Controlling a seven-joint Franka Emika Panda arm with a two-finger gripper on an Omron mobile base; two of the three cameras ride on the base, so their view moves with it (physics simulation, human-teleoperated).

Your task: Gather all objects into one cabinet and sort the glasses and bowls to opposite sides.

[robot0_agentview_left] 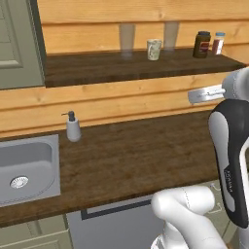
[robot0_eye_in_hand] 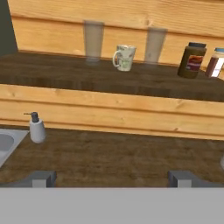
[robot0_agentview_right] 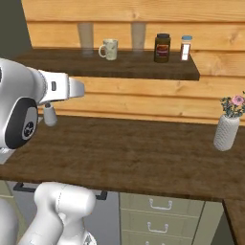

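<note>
The pincer (robot0_eye_in_hand: 112, 178) is seen in the hand view with its two dark finger tips (robot0_eye_in_hand: 43, 178) spread wide apart; nothing is pinched between them, and it is held above the front part of the bench (robot0_agentview_left: 146, 155).

Near the left end of the bench a steel sink (robot0_agentview_left: 29, 168) is recessed. A white soap dispenser (robot0_agentview_left: 73, 127) is set just beside the sink, close to the back edge. At the right end of the bench a pale vase with pink flowers (robot0_agentview_right: 227, 128) is noted.

Above the bench, a dark wooden shelf (robot0_agentview_left: 121, 68) is fixed to the plank wall. On it the beige speckled mug (robot0_agentview_left: 154, 49) is found upright, near the middle of the shelf, its handle visible in the right base view. Two clear glasses (robot0_eye_in_hand: 93, 40) are placed against the wall, one on each side of the mug. Toward the shelf's right end a dark jar (robot0_agentview_right: 162, 48) and a small bottle (robot0_agentview_right: 186, 48) are set side by side.

At the shelf's left end the olive-green cabinet (robot0_agentview_left: 19, 44) is mounted; its door appears shut.
</note>
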